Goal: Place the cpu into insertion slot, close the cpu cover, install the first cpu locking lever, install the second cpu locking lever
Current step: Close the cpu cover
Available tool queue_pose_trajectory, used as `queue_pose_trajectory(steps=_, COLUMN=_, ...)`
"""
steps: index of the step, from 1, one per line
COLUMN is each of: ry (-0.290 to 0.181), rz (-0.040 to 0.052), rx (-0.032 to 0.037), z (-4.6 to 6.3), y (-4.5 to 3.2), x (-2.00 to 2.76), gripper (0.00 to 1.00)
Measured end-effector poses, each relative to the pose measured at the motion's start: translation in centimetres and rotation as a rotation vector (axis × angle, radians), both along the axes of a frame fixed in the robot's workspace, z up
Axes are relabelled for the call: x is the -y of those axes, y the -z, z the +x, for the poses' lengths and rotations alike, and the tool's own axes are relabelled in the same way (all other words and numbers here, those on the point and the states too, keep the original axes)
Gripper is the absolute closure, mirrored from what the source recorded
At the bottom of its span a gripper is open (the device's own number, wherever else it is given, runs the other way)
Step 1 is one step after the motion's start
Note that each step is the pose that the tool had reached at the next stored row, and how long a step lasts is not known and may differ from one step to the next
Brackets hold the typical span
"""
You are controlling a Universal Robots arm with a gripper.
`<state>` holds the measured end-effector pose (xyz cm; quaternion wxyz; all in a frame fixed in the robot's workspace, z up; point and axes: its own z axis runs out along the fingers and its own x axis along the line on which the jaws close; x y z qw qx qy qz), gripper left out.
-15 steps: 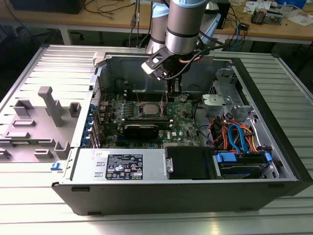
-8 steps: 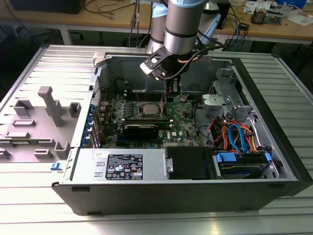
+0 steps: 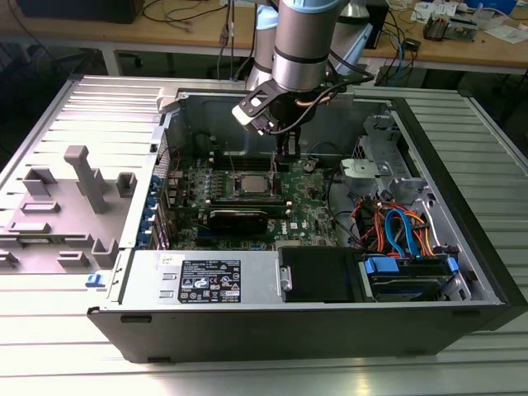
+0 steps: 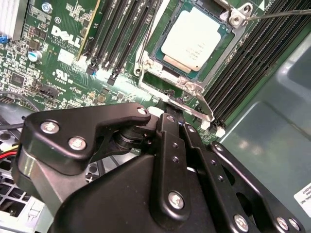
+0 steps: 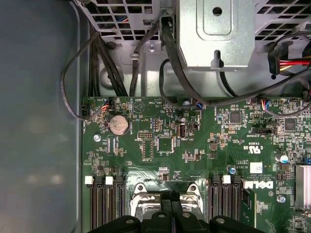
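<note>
The cpu (image 4: 194,38), a silver square, lies in the insertion slot (image 3: 252,184) on the green board. Beside it the cpu cover (image 4: 181,86) stands open, tilted up, with the cpu uncovered. A thin wire locking lever (image 4: 277,13) sticks out past one corner of the socket, and another lever (image 4: 146,46) runs along its side. My gripper (image 4: 169,109) is shut, with nothing seen between its black fingers (image 5: 165,213). Its tips hang just over the cover's near edge (image 5: 165,187). In the exterior view the gripper (image 3: 285,157) reaches down just right of the socket.
Long black memory slots (image 4: 121,34) flank the socket on both sides. A coin cell (image 5: 118,125) and black cables (image 5: 116,73) lie beyond it. The open case (image 3: 330,326) holds a silver-grey power supply (image 3: 318,272) and drive cables (image 3: 396,227). Grey fixtures (image 3: 82,177) stand left of the case.
</note>
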<state>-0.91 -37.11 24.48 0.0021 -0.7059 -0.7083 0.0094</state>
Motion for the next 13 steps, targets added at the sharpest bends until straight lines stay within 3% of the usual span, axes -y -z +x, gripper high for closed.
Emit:
queue_pose_trajectory(steps=8, ry=0.0, rz=0.0, rx=0.0, z=-0.4, y=0.03, x=0.0, gripper=0.89)
queue_pose_trajectory(steps=13, ry=-0.001, rz=0.0006, rx=0.0, z=-1.3, y=0.25, x=0.0, gripper=0.89)
